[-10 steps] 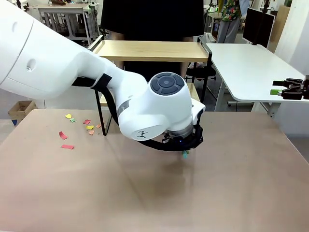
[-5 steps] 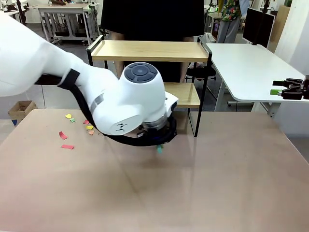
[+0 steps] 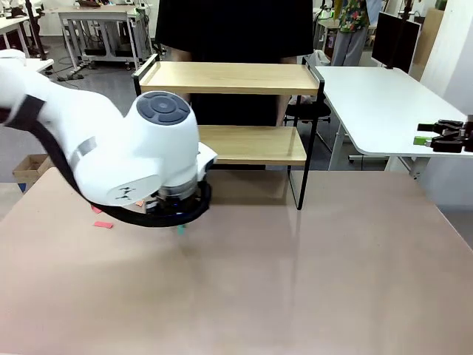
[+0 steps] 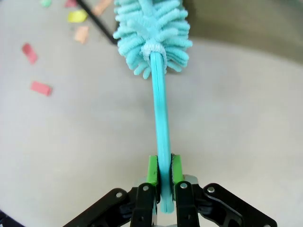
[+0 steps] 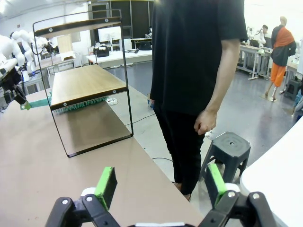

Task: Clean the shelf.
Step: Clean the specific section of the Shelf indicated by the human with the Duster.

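Note:
The shelf (image 3: pixel 225 77) stands at the table's far edge: two light wooden boards in a thin black frame. It also appears in the right wrist view, shelf (image 5: pixel 80 82). My left gripper (image 4: pixel 161 168) is shut on the handle of a turquoise fluffy duster (image 4: pixel 152 33). The duster head hovers low over the table, near coloured paper scraps (image 4: pixel 41 88). In the front view the left gripper (image 3: pixel 177 219) hangs under the wrist, left of the shelf's front. My right gripper (image 5: pixel 161 187) is open and holds nothing, off to the right, right gripper (image 3: pixel 434 137).
A person in black (image 5: pixel 199 61) stands behind the shelf, one hand hanging down. A dark stool (image 5: pixel 228 145) is beside them. A white table (image 3: pixel 369 103) stands to the right. More scraps (image 3: pixel 103 224) lie on the brown table (image 3: pixel 310 281) at the left.
My left arm has swept leftward across the table with the duster, from in front of the shelf's right part to the scraps at the left. The right gripper has stayed put.

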